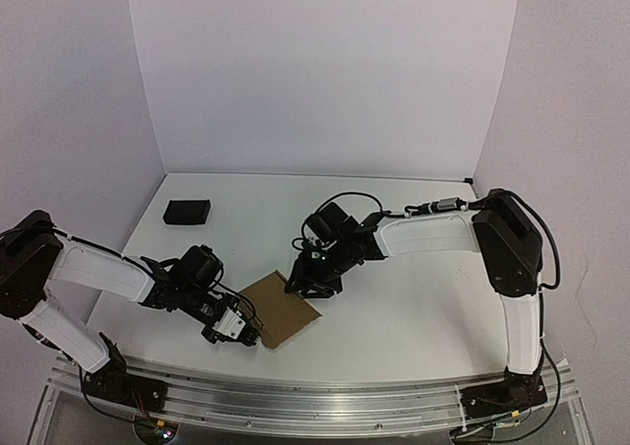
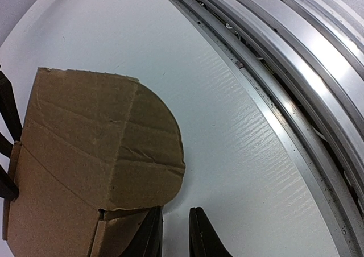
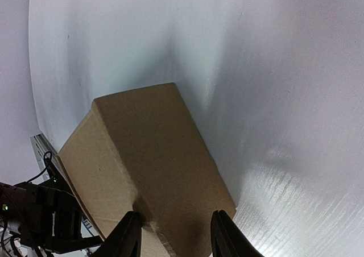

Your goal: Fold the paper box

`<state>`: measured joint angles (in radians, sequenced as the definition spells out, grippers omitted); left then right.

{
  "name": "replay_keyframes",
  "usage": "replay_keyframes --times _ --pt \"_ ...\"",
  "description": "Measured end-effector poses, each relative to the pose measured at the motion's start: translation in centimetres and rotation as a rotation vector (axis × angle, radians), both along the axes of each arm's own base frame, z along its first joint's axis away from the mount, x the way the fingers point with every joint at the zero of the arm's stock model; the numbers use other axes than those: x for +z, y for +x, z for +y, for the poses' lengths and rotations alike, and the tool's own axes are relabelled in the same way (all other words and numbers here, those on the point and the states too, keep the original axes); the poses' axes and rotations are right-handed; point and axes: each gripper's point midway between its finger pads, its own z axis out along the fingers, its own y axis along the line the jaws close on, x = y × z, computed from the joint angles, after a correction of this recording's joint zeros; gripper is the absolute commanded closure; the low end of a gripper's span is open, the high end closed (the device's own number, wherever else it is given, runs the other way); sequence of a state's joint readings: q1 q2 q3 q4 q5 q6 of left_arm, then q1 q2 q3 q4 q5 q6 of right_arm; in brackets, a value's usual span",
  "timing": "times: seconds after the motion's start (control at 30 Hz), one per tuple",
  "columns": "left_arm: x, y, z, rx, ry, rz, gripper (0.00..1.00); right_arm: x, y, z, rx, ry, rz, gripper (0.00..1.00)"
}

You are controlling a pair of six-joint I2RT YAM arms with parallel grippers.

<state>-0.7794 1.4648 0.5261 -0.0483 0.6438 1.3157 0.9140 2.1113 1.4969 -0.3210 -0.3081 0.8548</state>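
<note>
**Top external view: two arms meet at a brown paper box**

The paper box (image 1: 282,308), plain brown cardboard, lies on the white table (image 1: 423,317) near its front edge, between the two arms. Pale, bare walls close in the table on three sides, and an aluminium rail (image 1: 325,402) runs along the front, carrying the arm bases. A small black block (image 1: 186,211) sits well apart at the back left.

The left gripper (image 1: 254,337) reaches the box's near left corner. In the left wrist view its fingers (image 2: 152,234) are drawn almost together with only a slim strip of bare table between them. They grip nothing, and one finger is just beside the cardboard below a rounded flap (image 2: 149,133).

The right gripper (image 1: 309,287) is over the box's far corner. In the right wrist view its fingers (image 3: 128,235) stand moderately apart above the cardboard, which spans the gap between them. Whether they press on it cannot be told.
</note>
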Motion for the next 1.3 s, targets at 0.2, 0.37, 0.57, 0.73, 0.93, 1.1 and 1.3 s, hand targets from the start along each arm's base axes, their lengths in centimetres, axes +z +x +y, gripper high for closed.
replay_keyframes --times 0.2,0.37,0.57,0.73,0.93,1.1,1.3 --pt "0.1 -0.1 -0.1 0.000 -0.003 0.012 0.80 0.0 0.0 0.1 -0.008 0.005 -0.003 0.56" --pt "0.2 -0.3 -0.2 -0.011 -0.013 0.023 0.77 0.0 0.0 0.1 -0.009 0.003 -0.003 0.53" --pt "0.7 -1.0 -0.5 -0.045 -0.032 0.041 0.81 0.0 0.1 0.2 -0.013 -0.001 -0.011 0.55" --pt "0.6 -2.1 -0.1 -0.092 -0.027 0.069 0.80 0.0 0.2 0.1 -0.020 -0.007 -0.020 0.55" --pt "1.1 -2.6 -0.9 -0.115 -0.054 0.066 0.78 0.0 0.3 0.0 -0.026 -0.011 -0.026 0.55" --pt "0.8 -2.3 -2.0 -0.108 -0.070 0.040 0.77 0.0 0.4 0.0 -0.029 -0.012 -0.028 0.55" --pt "-0.2 -1.0 -2.5 -0.065 -0.050 0.004 0.77 0.1 0.3 0.0 -0.033 -0.013 -0.028 0.56"
